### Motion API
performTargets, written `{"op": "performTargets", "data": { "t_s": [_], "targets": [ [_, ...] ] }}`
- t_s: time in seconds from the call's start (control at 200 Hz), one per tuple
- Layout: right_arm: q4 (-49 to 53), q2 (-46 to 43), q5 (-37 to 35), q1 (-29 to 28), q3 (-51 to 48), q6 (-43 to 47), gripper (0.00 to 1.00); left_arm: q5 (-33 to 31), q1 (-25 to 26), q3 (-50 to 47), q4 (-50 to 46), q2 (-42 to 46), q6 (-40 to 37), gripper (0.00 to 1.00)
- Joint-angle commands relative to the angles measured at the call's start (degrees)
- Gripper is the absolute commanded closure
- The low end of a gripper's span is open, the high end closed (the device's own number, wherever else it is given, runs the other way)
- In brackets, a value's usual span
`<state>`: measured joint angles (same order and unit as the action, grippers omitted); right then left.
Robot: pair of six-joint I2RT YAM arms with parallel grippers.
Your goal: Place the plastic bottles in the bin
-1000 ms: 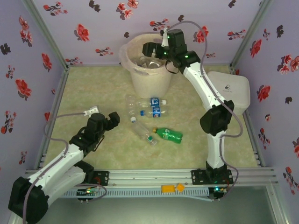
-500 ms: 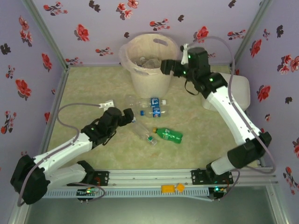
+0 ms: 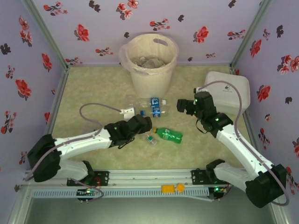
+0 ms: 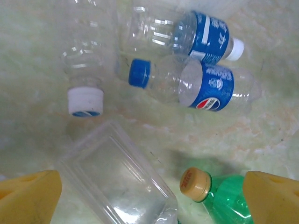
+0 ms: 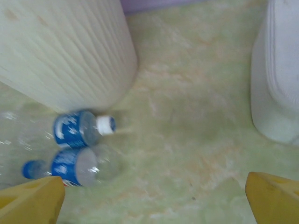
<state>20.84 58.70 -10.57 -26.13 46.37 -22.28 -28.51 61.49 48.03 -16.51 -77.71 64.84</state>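
The bin (image 3: 150, 80) stood at upper centre; loose bottles (image 3: 156, 111) lay mid-frame on the counter (image 3: 93, 88). The left jaws gaped over the green bottle (image 4: 222, 199) and a clear bottle (image 4: 117, 177), and the right jaws stood apart just right of them.

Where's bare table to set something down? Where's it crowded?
Bare table left of the bin, up to the left wall; also between bin and white box. Crowded in front of the bin: blue-label bottles, green bottle.
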Motion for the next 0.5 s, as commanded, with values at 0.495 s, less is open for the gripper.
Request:
{"op": "performTargets", "data": {
  "t_s": [0.495],
  "targets": [
    [-9.0,0.8,-0.2,0.5,-11.1,-5.6,0.0,2.8,-1.6,-0.1,0.4,-11.6,19.7,0.0]
  ]
}}
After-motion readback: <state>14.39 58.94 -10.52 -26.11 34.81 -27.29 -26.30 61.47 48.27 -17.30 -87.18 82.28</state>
